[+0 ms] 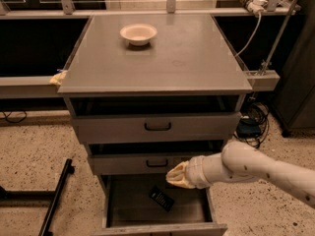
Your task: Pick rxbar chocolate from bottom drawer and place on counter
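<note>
The gripper [178, 175] is in the lower centre of the frame. It sits at the tip of a white arm [256, 168] that enters from the lower right. It is level with the lower edge of the middle drawer [123, 163] and above the right rear part of the open bottom drawer [162, 228]. A cream-coloured cover wraps the gripper. The gripper is shut, and nothing can be seen in it.

The rxbar chocolate [161, 198] lies flat on the floor of the bottom drawer, near its centre and turned diagonally. It is below and slightly left of the gripper, and the two are apart.

The top drawer [113, 129] and the middle drawer each carry a black handle. Both stand slightly out from the cabinet.

The counter [197, 58] fills the upper centre of the frame. A pale bowl [138, 34] stands upright on it, toward the rear and left of centre. A small yellowish item [58, 77] sits at the front left corner of the counter.

A black bar [56, 195] lies on the speckled floor [29, 151] at lower left.
</note>
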Available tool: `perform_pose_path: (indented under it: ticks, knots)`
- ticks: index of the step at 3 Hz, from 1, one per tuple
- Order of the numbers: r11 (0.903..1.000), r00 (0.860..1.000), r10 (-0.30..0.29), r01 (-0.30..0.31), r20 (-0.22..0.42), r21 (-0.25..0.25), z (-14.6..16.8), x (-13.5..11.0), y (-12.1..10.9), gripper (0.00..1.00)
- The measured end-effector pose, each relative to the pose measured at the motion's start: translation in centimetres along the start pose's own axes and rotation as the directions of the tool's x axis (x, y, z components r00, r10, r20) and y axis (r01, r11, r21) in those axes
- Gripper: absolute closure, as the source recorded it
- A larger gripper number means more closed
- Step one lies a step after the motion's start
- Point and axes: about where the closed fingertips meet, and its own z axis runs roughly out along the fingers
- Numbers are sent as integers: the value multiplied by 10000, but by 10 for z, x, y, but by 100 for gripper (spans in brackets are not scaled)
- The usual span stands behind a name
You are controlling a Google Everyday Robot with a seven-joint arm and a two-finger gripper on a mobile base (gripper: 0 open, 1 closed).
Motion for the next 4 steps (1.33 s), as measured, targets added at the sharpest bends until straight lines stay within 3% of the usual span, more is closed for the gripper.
perform_pose_path:
  ticks: [1,3,4]
  knots:
    - [9984,9987,431,-420,269,-391,25,19,17,100]
    - [9989,9989,350,-340,299,-335,31,28,20,100]
    - [9985,9997,41,-28,251,-545,80,93,29,100]
